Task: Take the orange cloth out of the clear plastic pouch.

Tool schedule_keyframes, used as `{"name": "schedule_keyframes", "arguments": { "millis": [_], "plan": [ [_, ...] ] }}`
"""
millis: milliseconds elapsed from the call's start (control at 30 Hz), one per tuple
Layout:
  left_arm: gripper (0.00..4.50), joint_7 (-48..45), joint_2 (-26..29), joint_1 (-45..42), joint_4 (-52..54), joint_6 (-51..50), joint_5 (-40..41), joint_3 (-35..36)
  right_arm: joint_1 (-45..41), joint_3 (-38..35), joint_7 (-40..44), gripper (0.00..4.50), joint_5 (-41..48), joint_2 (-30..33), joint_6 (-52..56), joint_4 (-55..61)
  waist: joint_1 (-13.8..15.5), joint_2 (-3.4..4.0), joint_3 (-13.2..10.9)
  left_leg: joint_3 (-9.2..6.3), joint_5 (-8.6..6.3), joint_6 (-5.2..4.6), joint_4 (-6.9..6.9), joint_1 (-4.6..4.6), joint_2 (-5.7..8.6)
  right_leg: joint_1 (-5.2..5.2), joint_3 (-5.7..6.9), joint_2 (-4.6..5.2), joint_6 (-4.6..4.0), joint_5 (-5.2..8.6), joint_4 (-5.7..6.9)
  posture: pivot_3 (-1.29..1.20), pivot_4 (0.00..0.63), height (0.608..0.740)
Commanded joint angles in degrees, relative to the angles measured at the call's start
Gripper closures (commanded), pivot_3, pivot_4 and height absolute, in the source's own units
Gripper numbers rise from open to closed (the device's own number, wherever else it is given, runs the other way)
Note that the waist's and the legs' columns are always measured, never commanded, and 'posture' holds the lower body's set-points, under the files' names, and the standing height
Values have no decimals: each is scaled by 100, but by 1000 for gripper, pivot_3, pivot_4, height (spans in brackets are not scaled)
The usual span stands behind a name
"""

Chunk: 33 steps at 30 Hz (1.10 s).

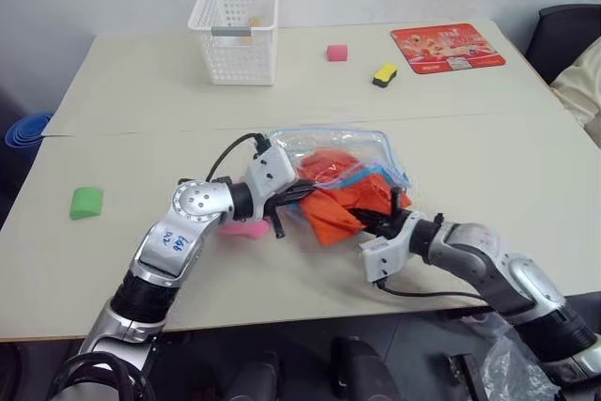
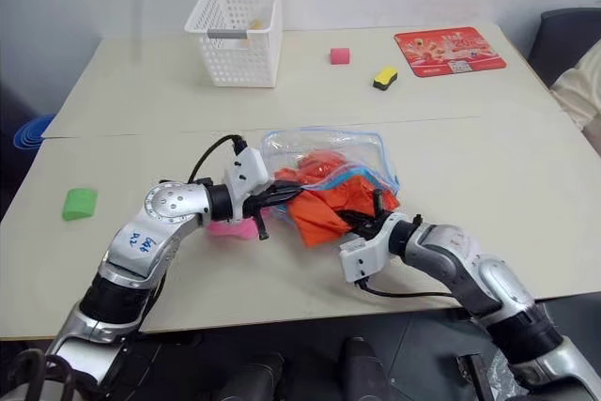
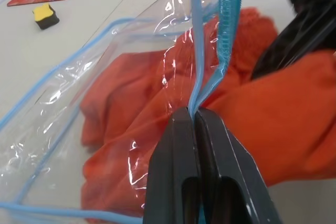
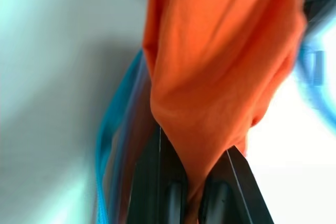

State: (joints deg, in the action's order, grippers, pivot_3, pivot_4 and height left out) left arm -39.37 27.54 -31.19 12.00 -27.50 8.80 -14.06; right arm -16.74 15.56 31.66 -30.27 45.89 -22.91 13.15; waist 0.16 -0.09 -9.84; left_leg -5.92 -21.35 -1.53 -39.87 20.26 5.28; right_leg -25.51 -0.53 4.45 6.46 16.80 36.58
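Orange cloth (image 1: 333, 199) pinched by right gripper (image 1: 383, 223); left gripper (image 1: 293, 196) pinching clear plastic pouch (image 1: 357, 143); beige table (image 1: 470, 166).

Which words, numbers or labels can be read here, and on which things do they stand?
Left forearm: blue handwritten marks, not readable.
Red mat: printed pictures and a white label, too small to read.
Basket, pouch, cloth: no text.

Both arms reach inward, left tool (image 3: 195, 116) and right tool (image 4: 194, 182) clamped.
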Motion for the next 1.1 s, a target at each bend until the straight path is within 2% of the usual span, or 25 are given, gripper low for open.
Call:
{"name": "schedule_keyframes", "arguments": {
  "millis": [33,167,267,400,533,633,733,833,967,1100],
  "plan": [
    [4500,168,-57,-133,-220,223,-255,38,407,-322,385,4477,764,622,-774,723,21,0,0,0,0,0,1,-1,2,0,-1,1,0,0,-1,0,150,740],
    [4500,261,-58,-276,-582,320,-472,98,1224,-602,820,4477,1199,1646,-1551,671,120,-1,-1,2,0,-2,2,1,6,3,1,4,0,0,-9,0,150,740],
    [4500,271,42,-391,-818,404,-574,227,1960,-1273,709,4477,1140,2244,-1990,181,138,-2,-2,3,1,-3,0,1,6,5,0,4,1,0,-11,0,150,740],
    [4500,47,236,-350,-741,456,-489,361,2692,-2395,336,4477,806,2567,-2181,-938,125,-2,-2,8,1,-3,2,-2,2,4,-1,0,1,0,-7,0,150,740],
    [4500,-439,547,-64,-312,598,-368,315,2816,-3139,-334,4477,300,2743,-1946,-2386,115,-2,-2,19,1,-3,14,-8,2,3,-5,-1,1,0,-10,0,150,740],
    [4500,-884,706,211,119,724,-151,261,2456,-3208,-571,4477,382,2579,-1507,-2847,109,-1,-2,20,1,-3,25,-9,0,2,-17,-1,0,0,-15,0,150,740],
    [4500,-1479,1019,511,498,928,-71,81,1913,-2913,-348,4477,1030,1932,-806,-2543,53,-2,-2,21,2,-2,26,-9,-10,4,-42,-4,-1,1,-21,0,150,740],
    [4500,-1874,1304,621,583,1073,-135,-46,1536,-2498,-156,4477,943,1395,-77,-2102,15,2,-1,19,4,2,27,-10,-13,4,-48,-7,-2,1,-18,0,150,740],
    [4500,-1806,1361,583,563,1026,-313,-29,1501,-2352,2,4477,1005,1169,401,-1871,58,7,-1,18,5,-1,25,-8,-2,2,-49,0,-1,1,-11,0,150,740],
    [4500,-1660,1299,591,444,979,-303,111,1774,-2409,342,3289,1343,1176,652,-1627,128,7,-1,16,6,-4,24,-7,-1,2,-50,1,-1,0,-14,0,150,740]
  ]
}}
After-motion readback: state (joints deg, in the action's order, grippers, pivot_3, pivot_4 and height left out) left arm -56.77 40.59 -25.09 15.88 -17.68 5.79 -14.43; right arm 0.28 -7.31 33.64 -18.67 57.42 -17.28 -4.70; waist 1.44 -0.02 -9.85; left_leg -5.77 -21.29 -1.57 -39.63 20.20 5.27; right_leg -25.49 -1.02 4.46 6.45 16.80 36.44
